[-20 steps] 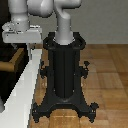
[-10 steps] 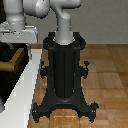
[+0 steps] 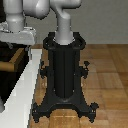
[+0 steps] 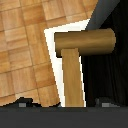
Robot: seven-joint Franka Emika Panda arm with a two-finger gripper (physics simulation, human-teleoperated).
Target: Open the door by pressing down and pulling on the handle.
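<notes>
Gripper [image 3: 19,42] up at the exterior view's left, over the white frame [image 3: 22,95], and whether its fingers are spread or closed, I cannot tell. In the wrist view only dark fingertip [image 4: 22,104] shapes peek in at the frame edge. Right ahead of them: the handle [image 4: 75,70], brass-brown, its long bar running straight out from the fingertips to a crosswise cylinder at the far end. The door [image 4: 112,65] lies dark beside it. My read: the lever sits between the tips, so the press goes down onto that bar.
</notes>
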